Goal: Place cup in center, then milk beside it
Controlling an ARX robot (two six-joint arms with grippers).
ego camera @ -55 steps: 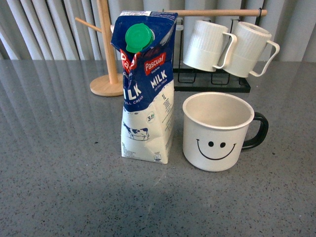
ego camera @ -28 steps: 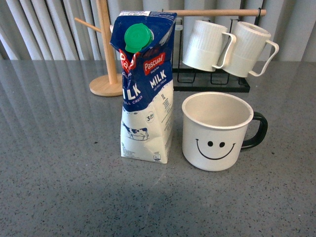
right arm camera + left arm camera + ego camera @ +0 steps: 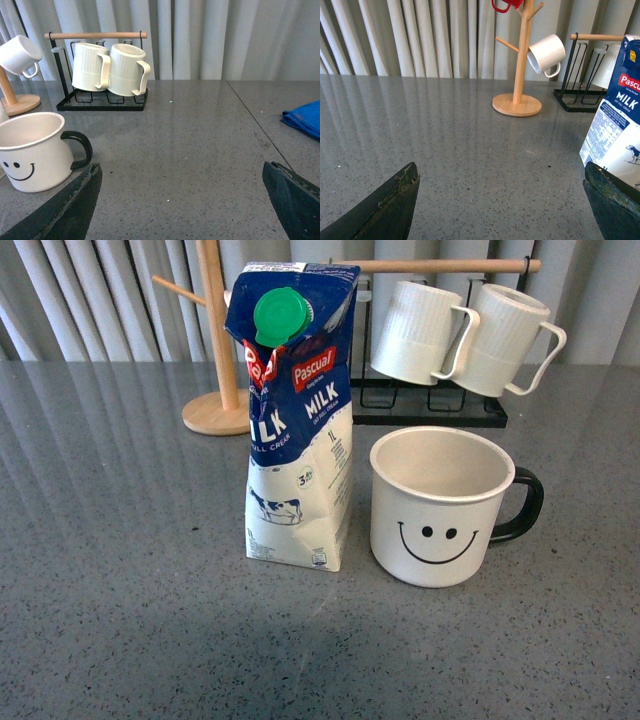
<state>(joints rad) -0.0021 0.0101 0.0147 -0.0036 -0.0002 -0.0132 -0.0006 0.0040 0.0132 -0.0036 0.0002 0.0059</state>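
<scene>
The cup [image 3: 438,505], a wide white mug with a black smiley face and black handle, stands upright on the grey table, its handle pointing right. Close on its left stands the milk [image 3: 296,420], a blue-and-white Pascual carton with a green cap, a narrow gap between them. No arm shows in the front view. My left gripper [image 3: 502,187] is open over bare table, with the milk [image 3: 619,125] just beyond one finger. The right gripper [image 3: 182,187] is open too, and the cup [image 3: 35,150] sits off to one side of it.
A wooden mug tree [image 3: 214,350] stands behind the milk; in the left wrist view it carries a small white cup [image 3: 546,54] and a red one [image 3: 506,5]. A black rack [image 3: 430,405] holds two ribbed white mugs [image 3: 465,335]. A blue cloth [image 3: 304,119] lies on the table.
</scene>
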